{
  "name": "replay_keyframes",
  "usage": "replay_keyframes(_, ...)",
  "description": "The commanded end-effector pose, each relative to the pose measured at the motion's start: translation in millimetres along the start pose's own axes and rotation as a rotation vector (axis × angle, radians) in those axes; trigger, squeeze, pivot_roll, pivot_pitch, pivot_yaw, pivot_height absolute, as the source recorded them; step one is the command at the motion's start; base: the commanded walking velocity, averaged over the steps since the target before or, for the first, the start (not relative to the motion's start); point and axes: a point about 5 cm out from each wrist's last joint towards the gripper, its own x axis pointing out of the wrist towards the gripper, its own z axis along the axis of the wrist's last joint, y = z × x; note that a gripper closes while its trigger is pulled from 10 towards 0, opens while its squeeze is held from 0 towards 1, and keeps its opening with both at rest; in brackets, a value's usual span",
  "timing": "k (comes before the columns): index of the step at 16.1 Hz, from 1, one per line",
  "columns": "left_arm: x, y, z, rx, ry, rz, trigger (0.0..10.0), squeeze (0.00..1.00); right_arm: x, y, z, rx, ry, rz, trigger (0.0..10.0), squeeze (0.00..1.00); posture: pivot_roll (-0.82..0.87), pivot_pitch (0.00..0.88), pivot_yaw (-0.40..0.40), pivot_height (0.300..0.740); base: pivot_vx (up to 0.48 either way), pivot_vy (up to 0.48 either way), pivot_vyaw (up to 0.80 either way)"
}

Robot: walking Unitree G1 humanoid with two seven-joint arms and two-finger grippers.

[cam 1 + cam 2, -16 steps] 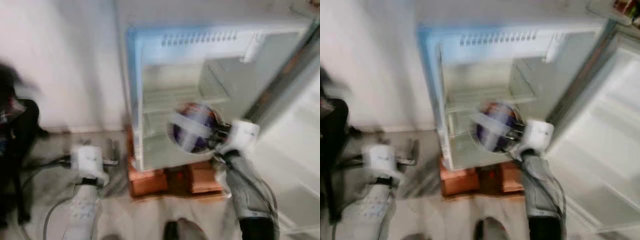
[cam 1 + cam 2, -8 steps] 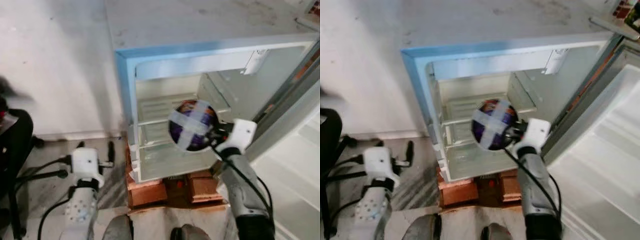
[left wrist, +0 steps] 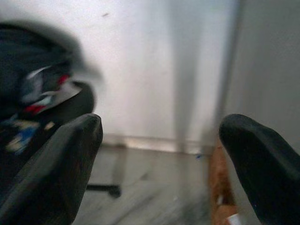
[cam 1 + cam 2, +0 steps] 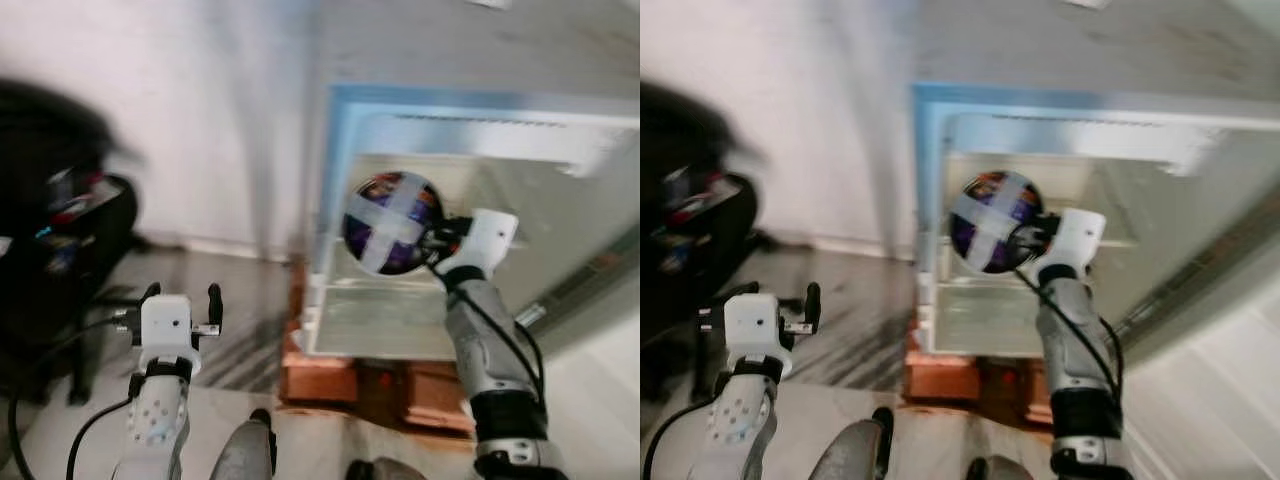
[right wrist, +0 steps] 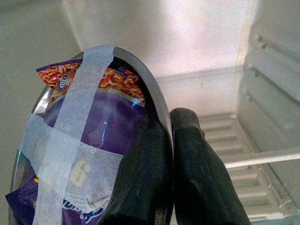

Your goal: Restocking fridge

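Directly before the open fridge [image 4: 470,200], a robot holds up a taped bowl [image 4: 392,222].

Its right gripper [image 5: 169,154] pinches the bowl's metal rim between two black fingers, with the bowl raised in front of the fridge's pale interior, above the wire shelf [image 5: 253,157]. Purple snack packets [image 5: 89,140] are strapped into the bowl by crossed strips of tape. The left gripper [image 4: 180,298] hangs low beside the fridge with its fingers spread wide, holding nothing. The fridge stands on bricks [image 4: 325,375], close to a white wall [image 4: 200,120]. Dark, blurred clutter [image 4: 60,210] sits on the robot's left, with bare floor [image 4: 240,320] between it and the fridge.
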Motion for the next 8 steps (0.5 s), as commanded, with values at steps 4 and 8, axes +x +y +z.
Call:
replay_keyframes(4, -2.0, -1.3, 3.1, 0.007, -0.004, 0.0, 10.0, 0.0, 6.2, -24.5, 8.3, 0.005, -0.036, -0.119, 10.0, 0.0, 0.2, 0.155, -0.077, 0.74, 0.0, 0.0, 0.0)
replay_keyframes(8, -5.4, -3.2, 7.4, 0.006, -0.006, -0.007, 10.0, 0.0, 20.3, -2.3, -9.7, 0.12, 0.05, -0.097, 10.0, 0.0, 0.22, 0.199, -0.08, 0.74, 0.0, 0.0, 0.0)
